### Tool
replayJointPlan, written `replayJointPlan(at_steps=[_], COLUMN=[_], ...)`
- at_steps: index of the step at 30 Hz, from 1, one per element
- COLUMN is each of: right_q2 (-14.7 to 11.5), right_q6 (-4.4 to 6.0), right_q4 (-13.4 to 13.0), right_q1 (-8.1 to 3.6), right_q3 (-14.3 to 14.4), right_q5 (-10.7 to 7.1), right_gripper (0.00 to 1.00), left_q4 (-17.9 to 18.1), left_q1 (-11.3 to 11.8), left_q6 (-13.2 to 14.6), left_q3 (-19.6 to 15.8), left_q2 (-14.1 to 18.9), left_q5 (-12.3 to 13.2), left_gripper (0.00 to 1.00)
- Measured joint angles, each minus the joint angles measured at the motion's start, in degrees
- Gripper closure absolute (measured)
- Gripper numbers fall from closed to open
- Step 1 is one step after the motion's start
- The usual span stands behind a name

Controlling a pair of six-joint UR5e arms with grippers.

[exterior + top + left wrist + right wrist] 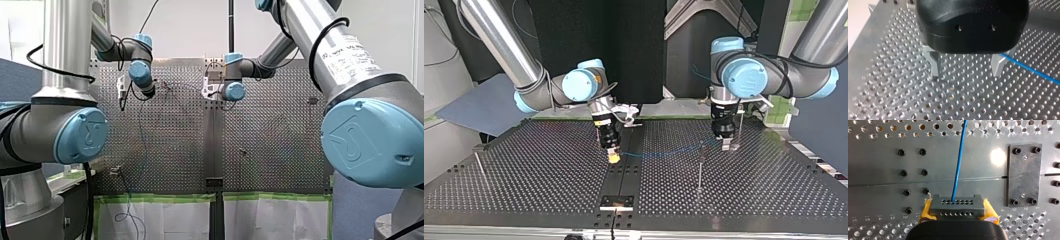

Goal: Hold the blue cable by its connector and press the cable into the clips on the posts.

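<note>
Top view first: the right gripper (613, 157) is pointed down at the middle seam of the table (524, 175), and yellow is seen at its tip. The blue cable (664, 151) is stretched from there across to the left gripper (726, 145), low over the holes. On the way, the top of a thin post (700, 167) is passed. Whether the cable is seated in a clip there can't be told, too small.

Front view: not much is added. The cable is only seen as a faint line trailing down the table's left half onto the white sheets (160, 215) taped at the near edge.

Left wrist view: the two metal fingers (935, 66) are spread wide and nothing is gripped between them. The cable is seen coming out from under the black body right by one finger and running off over the table. If that finger is actually touched, it can't be made out.

Right wrist view: the grey connector (958, 207) is clamped between the yellow pads (991, 213). The cable is led straight out of its top row of holes, away over the table. A small bolted plate (1024, 175) is seen off to one side of the cable, well apart from it.
</note>
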Motion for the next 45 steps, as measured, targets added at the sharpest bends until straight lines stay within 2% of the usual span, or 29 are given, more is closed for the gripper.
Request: replayJointPlan(at_steps=[10,16,25,45], right_q2=[0.0,0.0,0.0,0.0], right_q6=[0.0,0.0,0.0,0.09], right_q4=[0.05,0.08,0.09,0.17], right_q1=[0.14,0.18,0.26,0.45], right_q3=[0.01,0.0,-0.03,0.01], right_q5=[0.01,0.03,0.03,0.04], right_gripper=[1.0,1.0,1.0,1.0], left_q4=[-0.09,0.1,0.16,0.23], left_q1=[-1.82,-2.63,-2.87,-2.88], left_q6=[-0.05,-0.12,-0.26,-0.03], left_q3=[-3.13,-3.27,-3.27,-3.27], left_q2=[4.48,6.71,6.67,5.93], left_q5=[0.85,2.97,4.82,5.43], left_gripper=[0.0,0.0,0.0,0.0])
